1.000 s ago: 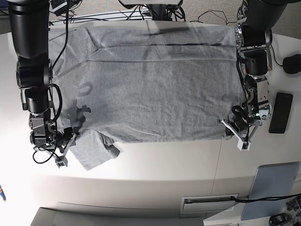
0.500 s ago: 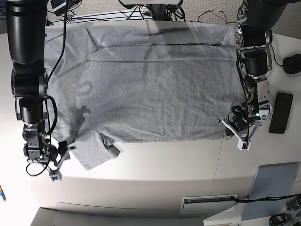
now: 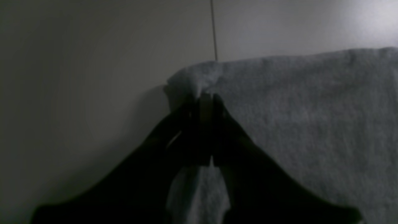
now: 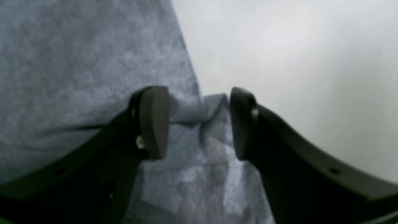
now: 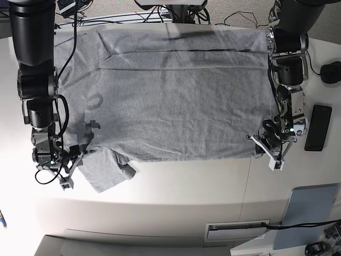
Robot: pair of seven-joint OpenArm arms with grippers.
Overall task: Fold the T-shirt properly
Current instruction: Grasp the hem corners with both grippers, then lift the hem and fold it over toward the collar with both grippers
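The heather-grey T-shirt [image 5: 170,96] lies spread flat across the white table [image 5: 176,186], plain side up, with one short sleeve [image 5: 106,170] at the near left. My left gripper [image 5: 263,146] is shut on the shirt's near right corner; in the left wrist view its dark jaws [image 3: 205,99] pinch the bunched corner of the cloth [image 3: 311,109]. My right gripper [image 5: 76,165] is open at the sleeve's outer edge. In the right wrist view [image 4: 199,121] a fold of the sleeve cloth [image 4: 77,62] sits between the two spread fingers [image 4: 154,121].
A black phone [image 5: 317,128] and a black mouse [image 5: 331,71] lie at the right of the table. A pale-blue pad [image 5: 306,216] sits at the near right. Cables run along the back edge [image 5: 133,18]. A table seam [image 5: 248,181] runs toward the front.
My right gripper drew away from the sleeve toward the near left, then came back to the sleeve edge, still open. The left arm and the shirt have not moved.
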